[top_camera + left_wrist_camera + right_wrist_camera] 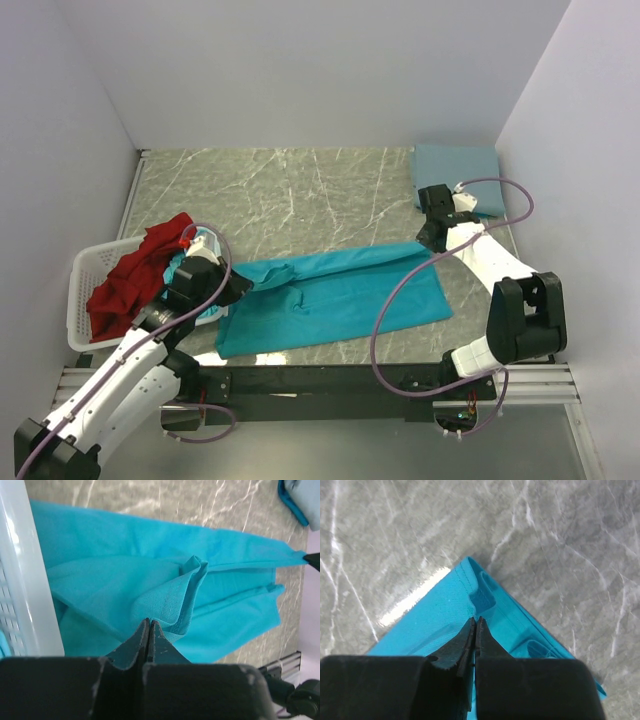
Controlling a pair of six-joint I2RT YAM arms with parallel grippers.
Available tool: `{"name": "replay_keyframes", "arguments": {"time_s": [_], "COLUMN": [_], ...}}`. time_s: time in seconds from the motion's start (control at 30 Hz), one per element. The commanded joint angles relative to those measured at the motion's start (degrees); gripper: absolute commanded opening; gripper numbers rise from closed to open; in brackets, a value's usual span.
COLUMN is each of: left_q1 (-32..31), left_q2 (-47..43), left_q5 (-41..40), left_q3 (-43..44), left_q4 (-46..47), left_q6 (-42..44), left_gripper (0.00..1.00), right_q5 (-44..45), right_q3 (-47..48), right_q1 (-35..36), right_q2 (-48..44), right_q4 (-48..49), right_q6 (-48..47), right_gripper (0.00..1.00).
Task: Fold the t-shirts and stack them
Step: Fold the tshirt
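A bright teal t-shirt (330,300) lies across the middle of the marble table, its upper edge pulled taut between both grippers. My left gripper (240,283) is shut on a bunched fold at the shirt's left end, and in the left wrist view the left gripper (148,622) pinches teal t-shirt cloth (125,560). My right gripper (428,243) is shut on the shirt's right corner; in the right wrist view the right gripper (475,620) clamps that hemmed corner (437,617). A red t-shirt (135,278) hangs over the basket. A folded grey-blue t-shirt (455,172) lies at the back right.
The white lattice basket (84,305) stands at the left edge, its wall (25,585) close beside my left gripper, with more teal cloth (207,243) under the red shirt. White walls close in the table on three sides. A black rail (330,380) runs along the near edge.
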Motion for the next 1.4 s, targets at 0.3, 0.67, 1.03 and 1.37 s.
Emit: {"name": "replay_keyframes", "arguments": {"time_s": [0.3, 0.67, 1.03, 1.37], "left_q1": [-3.22, -8.76, -8.85, -9.03], "left_q2": [-3.64, -4.43, 2.40, 24.65], "left_q5": [0.30, -0.40, 3.19, 3.72], "left_q3": [1.40, 2.54, 5.97, 9.48], "left_q4": [-12.35, -21.23, -9.75, 10.13], "left_q6": [-7.88, -15.54, -9.57, -1.22], "left_gripper": [0.01, 0.56, 0.97, 0.99], "right_q5": [-0.33, -0.24, -8.65, -22.48], "right_q3": [-5.82, -12.14, -11.44, -14.34], "right_q1": [0.04, 0.13, 0.48, 0.83], "right_q2": [-4.11, -7.35, -18.26, -19.58], "right_q4": [2.24, 2.86, 3.19, 9.01], "right_q6": [0.07, 2.18, -4.40, -7.92], "right_gripper": [0.00, 0.38, 0.71, 0.73]}}
